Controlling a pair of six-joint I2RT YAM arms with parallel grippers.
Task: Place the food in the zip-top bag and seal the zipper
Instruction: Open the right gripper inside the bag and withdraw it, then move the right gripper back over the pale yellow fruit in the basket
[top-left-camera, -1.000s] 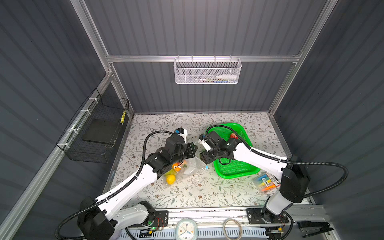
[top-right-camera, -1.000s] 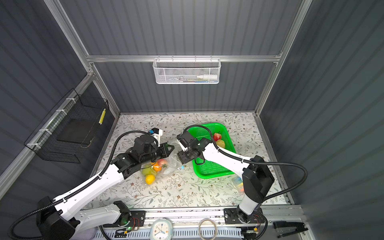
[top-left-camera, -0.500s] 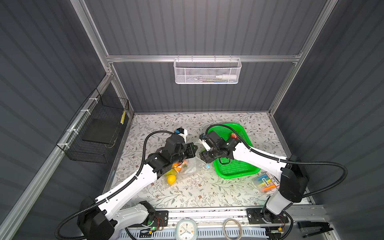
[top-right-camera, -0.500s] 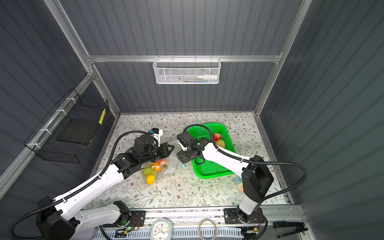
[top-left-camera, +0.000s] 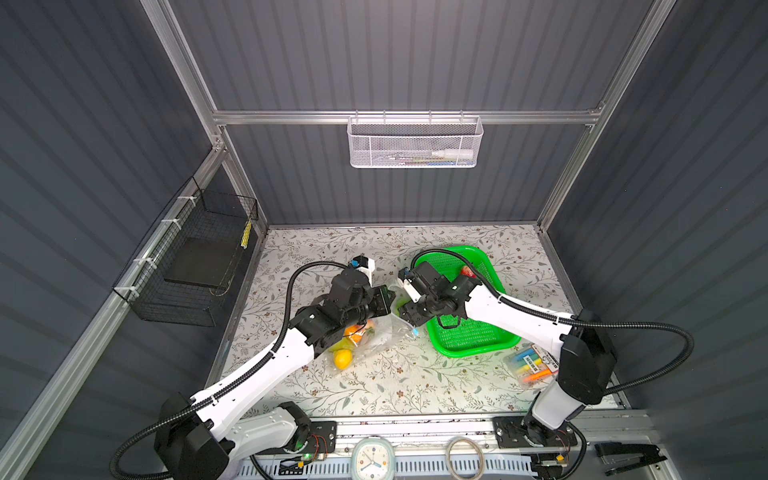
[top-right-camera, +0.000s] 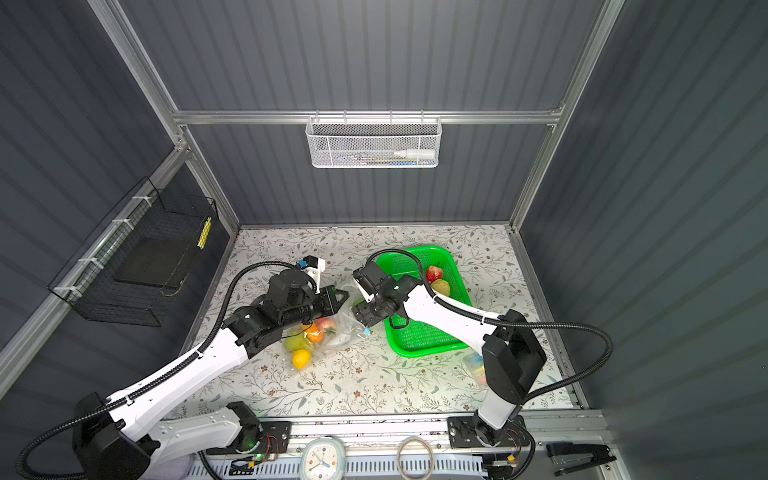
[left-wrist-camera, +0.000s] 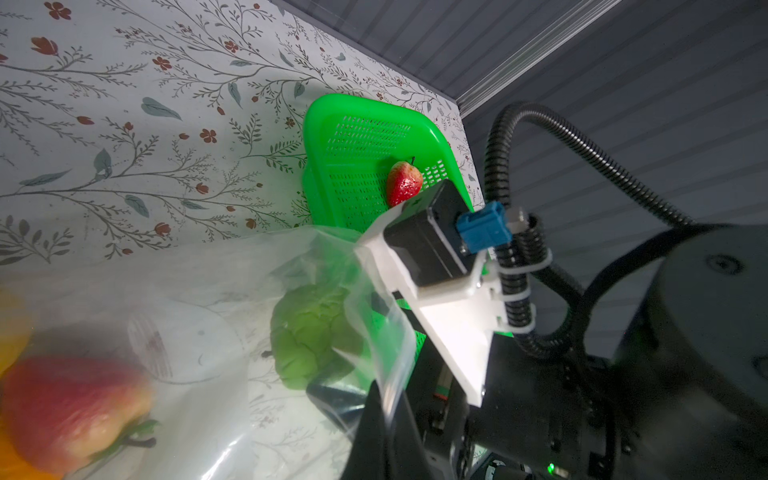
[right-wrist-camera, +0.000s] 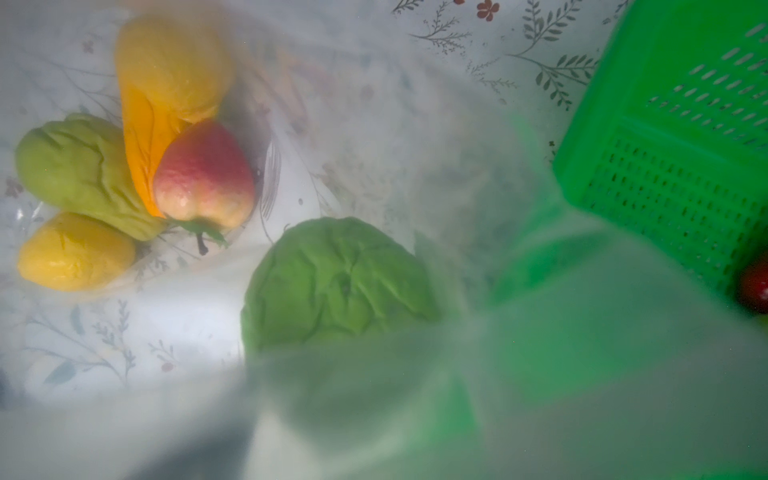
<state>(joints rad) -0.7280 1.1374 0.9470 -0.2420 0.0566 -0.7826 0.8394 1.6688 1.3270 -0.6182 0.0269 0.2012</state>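
table (top-left-camera: 415, 382): floral top under both arms.
left arm (top-left-camera: 266, 365): stretched from the near left corner toward the middle, forearm low over the zip-top bag (top-right-camera: 338, 334), wrist pointing at the bag's mouth.
right arm (top-left-camera: 515, 311): reaches from the near right corner across the green basket (top-left-camera: 469, 347), wrist bent down at the mouth.
green basket: right of centre, just beside the bag; a strawberry (top-right-camera: 434, 274) lies at its far end.
zip-top bag: between the arms, partly under the left arm, mouth raised toward the basket.
left gripper (top-right-camera: 340, 298): pressed together on the upper mouth edge.
right gripper (top-right-camera: 360, 316): tip down in the mouth; spread wide; still opening or not, cannot tell through the film.
food in bag: green gourd (right-wrist-camera: 336, 282) just inside the mouth; a lemon (top-left-camera: 343, 359), a red fruit (right-wrist-camera: 203, 174) and others clustered deeper in.
blue slider tab (top-right-camera: 367, 331): on the mouth's near end, just below the right gripper.
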